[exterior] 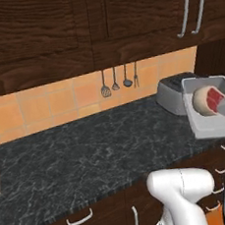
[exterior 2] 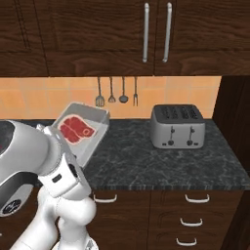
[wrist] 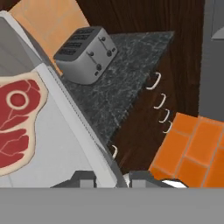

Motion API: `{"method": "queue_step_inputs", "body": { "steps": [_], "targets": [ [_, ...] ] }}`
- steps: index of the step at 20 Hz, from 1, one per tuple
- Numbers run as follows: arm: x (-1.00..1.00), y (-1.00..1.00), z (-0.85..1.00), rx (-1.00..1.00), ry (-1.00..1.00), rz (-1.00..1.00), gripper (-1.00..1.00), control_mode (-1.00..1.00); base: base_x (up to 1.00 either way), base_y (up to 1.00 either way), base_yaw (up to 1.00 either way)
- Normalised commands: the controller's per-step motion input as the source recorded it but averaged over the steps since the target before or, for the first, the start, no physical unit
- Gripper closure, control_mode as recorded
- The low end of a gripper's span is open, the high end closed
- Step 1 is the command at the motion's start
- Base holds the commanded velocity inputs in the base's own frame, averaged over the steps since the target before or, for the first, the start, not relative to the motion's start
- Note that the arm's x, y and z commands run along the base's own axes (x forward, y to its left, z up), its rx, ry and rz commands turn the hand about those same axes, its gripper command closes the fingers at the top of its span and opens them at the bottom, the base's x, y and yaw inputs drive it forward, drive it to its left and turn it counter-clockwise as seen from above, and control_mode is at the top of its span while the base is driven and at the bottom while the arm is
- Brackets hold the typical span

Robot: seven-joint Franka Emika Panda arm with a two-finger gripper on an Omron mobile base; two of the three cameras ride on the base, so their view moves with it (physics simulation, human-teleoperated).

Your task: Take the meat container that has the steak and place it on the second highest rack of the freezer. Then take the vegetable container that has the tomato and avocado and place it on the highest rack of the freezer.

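The meat container is a shallow grey tray, lifted off the counter and tilted steeply. The steak lies in it, red face showing. My gripper is shut on the tray's right wall. In the right base view the meat container with the steak hangs above the counter's left part, just past my arm. The hand view shows my gripper pinching the tray's rim, with the steak on the tray floor. The vegetable container and the freezer's racks are out of view.
A silver toaster stands on the dark stone counter at its right end. Utensils hang on the tiled back wall under dark wood cabinets. Drawers sit below the counter. A tall grey panel rises beyond the counter's end, above orange floor tiles.
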Motion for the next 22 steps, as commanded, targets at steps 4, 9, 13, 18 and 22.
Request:
{"method": "queue_step_inputs", "body": {
  "steps": [4, 9, 13, 18, 22],
  "targets": [
    [0.00, 0.00, 0.00, 0.00, 0.00, 0.00, 1.00, 1.00, -1.00, -0.78, -0.31],
    [0.00, 0.00, 0.00, 0.00, 0.00, 0.00, 1.00, 1.00, -0.80, -0.32, -0.60],
    [0.00, 0.00, 0.00, 0.00, 0.00, 0.00, 1.00, 1.00, -0.40, -0.01, -0.85],
    [0.00, 0.00, 0.00, 0.00, 0.00, 0.00, 1.00, 1.00, -0.34, 0.00, -0.90],
    [0.00, 0.00, 0.00, 0.00, 0.00, 0.00, 1.00, 1.00, -0.04, 0.00, -0.92]
  ]
}}
